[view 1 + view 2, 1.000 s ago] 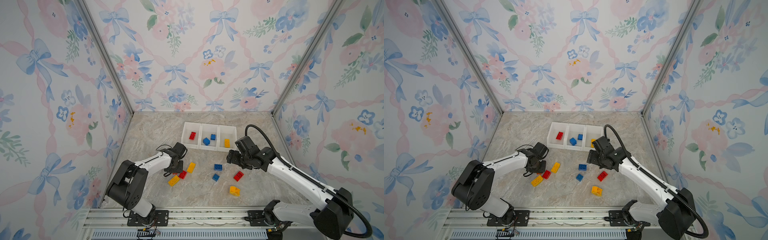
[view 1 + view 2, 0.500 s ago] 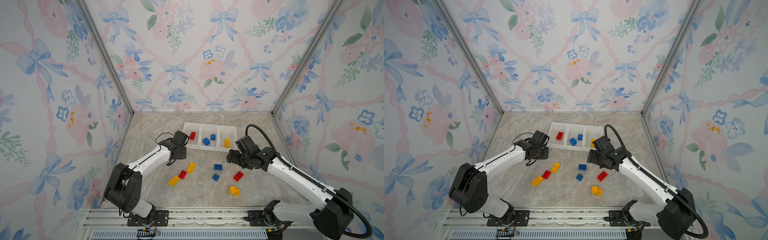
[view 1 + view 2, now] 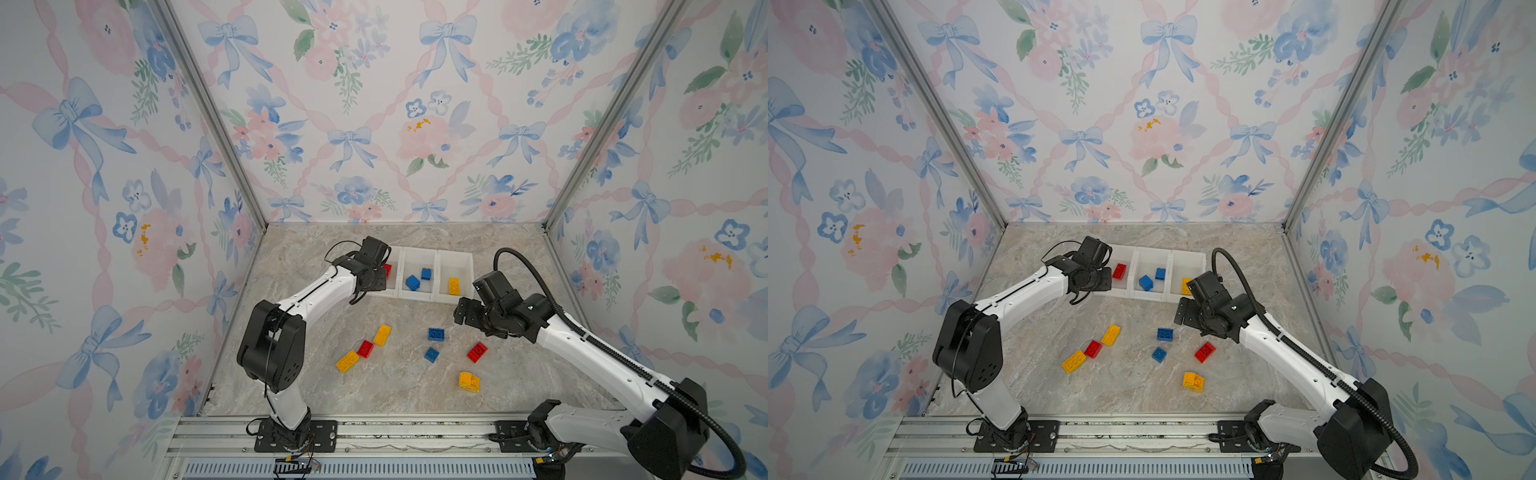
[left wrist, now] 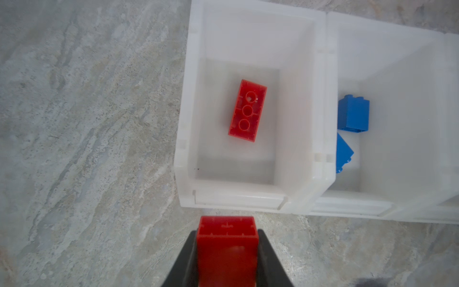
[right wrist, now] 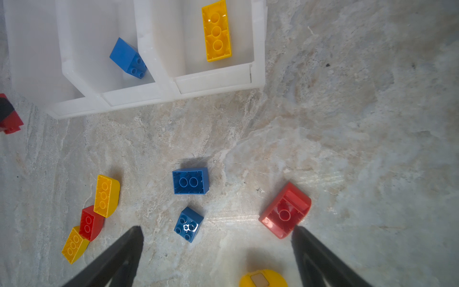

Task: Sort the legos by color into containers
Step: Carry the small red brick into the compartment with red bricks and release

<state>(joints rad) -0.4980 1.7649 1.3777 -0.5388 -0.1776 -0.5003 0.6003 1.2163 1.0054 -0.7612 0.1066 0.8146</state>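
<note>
Three joined white containers stand at the back. My left gripper is shut on a red lego, just short of the left bin's front wall. In that bin lies another red lego. The middle bin holds two blue legos and the right bin a yellow one. My right gripper hangs open and empty in front of the right bin. Below it lie a small blue lego and a red one.
Loose on the marble floor are two yellow bricks with a red one between them. There are also a blue oblong brick and a yellow piece near the front. Patterned walls close three sides.
My left arm has swung from beside the loose bricks back to the left bin, carrying the red lego. My right gripper has stayed in place and spread its jaws a little wider.
</note>
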